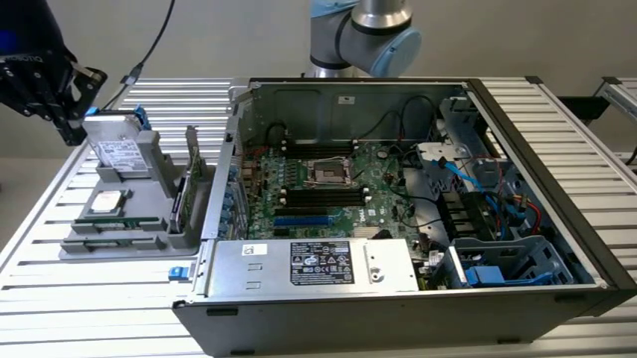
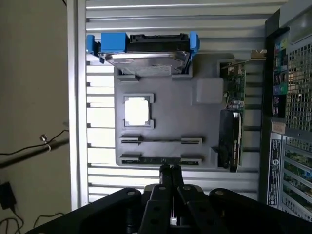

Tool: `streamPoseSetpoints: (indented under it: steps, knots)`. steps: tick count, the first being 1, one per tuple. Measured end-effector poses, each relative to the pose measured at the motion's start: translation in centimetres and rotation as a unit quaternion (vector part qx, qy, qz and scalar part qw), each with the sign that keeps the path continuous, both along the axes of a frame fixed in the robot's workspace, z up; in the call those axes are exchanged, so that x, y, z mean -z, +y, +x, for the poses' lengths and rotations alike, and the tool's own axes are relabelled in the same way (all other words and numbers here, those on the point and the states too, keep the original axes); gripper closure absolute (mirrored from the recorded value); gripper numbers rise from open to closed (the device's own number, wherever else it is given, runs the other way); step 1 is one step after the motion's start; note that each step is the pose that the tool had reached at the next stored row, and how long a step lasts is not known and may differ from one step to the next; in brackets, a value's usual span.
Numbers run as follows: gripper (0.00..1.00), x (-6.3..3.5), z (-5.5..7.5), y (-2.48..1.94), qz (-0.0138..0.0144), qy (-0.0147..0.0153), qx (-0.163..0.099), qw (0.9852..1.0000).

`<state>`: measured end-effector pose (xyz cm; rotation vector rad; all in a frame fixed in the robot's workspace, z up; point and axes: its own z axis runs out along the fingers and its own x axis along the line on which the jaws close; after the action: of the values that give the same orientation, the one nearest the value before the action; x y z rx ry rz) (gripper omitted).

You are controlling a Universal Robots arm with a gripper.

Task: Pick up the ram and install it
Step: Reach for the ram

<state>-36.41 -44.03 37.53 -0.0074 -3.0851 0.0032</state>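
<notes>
Black gripper [image 2: 169,168] at the exterior view's left; the wrist view has its fingers [image 2: 165,171] pressed together. Thin dark-green ram stick [image 1: 118,222] sits in a grey plastic holder [image 1: 148,153] on the ribbed metal bench [image 1: 100,306], just beside a square silver processor chip [image 1: 107,200]. Exterior view's right: open black computer case [image 1: 398,321], green motherboard [image 1: 368,179] inside.

Universal Robots arm [image 1: 360,33], grey with pale-blue joint caps, rises behind the far edge of the table [image 1: 80,313]. The black gripper [image 1: 68,123] hangs raised clear of the table, toward its far corner at the exterior view's left. In the wrist view, the two fingers [image 2: 165,173] are pressed together, with nothing seen between them.
</notes>
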Motion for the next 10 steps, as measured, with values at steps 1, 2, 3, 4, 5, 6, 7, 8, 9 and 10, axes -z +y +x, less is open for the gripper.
streamPoseSetpoints:
  steps: [1,2,3,4,5,6,7,8,9,10]
  knots:
    - [0.90,0.00,0.00,0.00,-0.0046,-0.0042,-0.003,1.0000]
    - [0.90,0.00,-0.01,0.01,-0.0085,-0.0082,-0.005,0.9999]
    - [0.90,0.00,0.00,0.04,-0.0122,-0.0126,-0.008,0.9998]
    - [0.90,0.02,-0.01,0.11,-0.0158,-0.0172,-0.008,0.9997]
    - [0.90,0.04,-0.04,0.20,-0.0185,-0.0209,-0.009,0.9996]
    - [0.90,0.05,-0.06,0.31,-0.0197,-0.0231,-0.010,0.9995]
    - [0.90,0.04,-0.06,0.48,-0.0203,-0.0239,-0.010,0.9995]
    - [0.90,0.04,-0.06,0.53,-0.0203,-0.0242,-0.010,0.9995]
    - [0.90,0.04,-0.06,0.53,-0.0203,-0.0244,-0.010,0.9994]
    - [0.90,0.04,-0.06,0.53,-0.0203,-0.0243,-0.010,0.9994]
